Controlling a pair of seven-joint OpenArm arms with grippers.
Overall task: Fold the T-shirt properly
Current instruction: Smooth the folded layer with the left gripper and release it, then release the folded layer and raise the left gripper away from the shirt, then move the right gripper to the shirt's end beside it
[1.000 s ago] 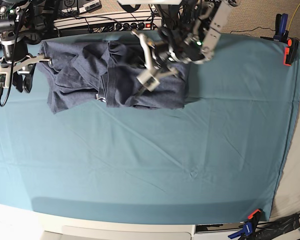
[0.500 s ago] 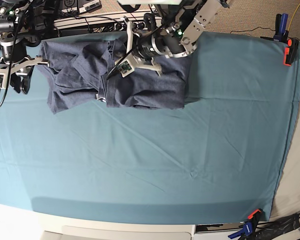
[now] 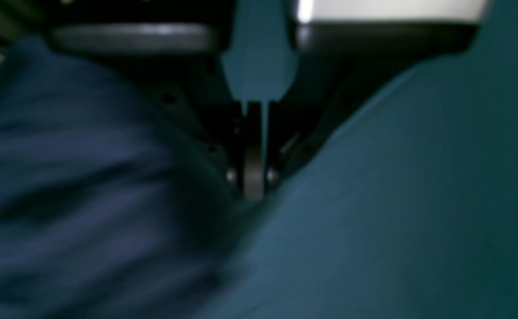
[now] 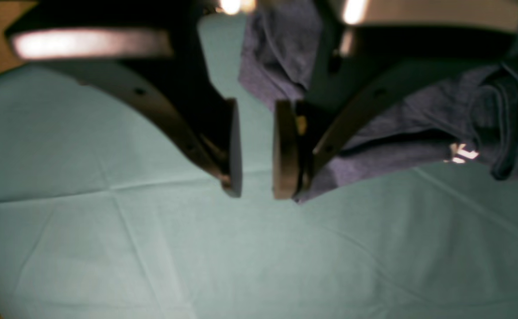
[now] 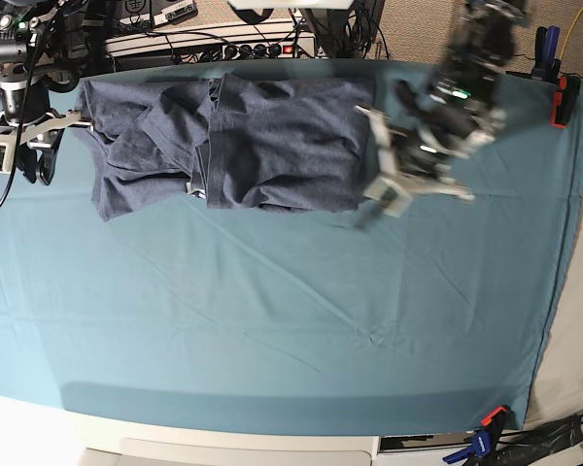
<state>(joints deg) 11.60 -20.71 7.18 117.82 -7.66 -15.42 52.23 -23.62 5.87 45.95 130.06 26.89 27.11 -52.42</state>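
Base view: the T-shirt [image 5: 223,146] lies rumpled and half-folded at the far edge of the teal-covered surface [image 5: 272,320], w/ the left gripper [image 5: 374,204] blurred just off its right hem and the right gripper [image 5: 24,160] beside its left sleeve, so a hurried re-grab could drag the layers apart.

Left wrist: left gripper [image 3: 254,177] is closed on nothing, well above the table (pic is smeared), and could snag the table cover instead of the shirt.

Right wrist: right gripper [image 4: 257,177] is partly open, empty, at the shirt's edge [image 4: 374,133]; it may pinch one layer only.

Left gripper [image 5: 367,208] jaws closed; right gripper [image 4: 257,177] jaws parted, empty.
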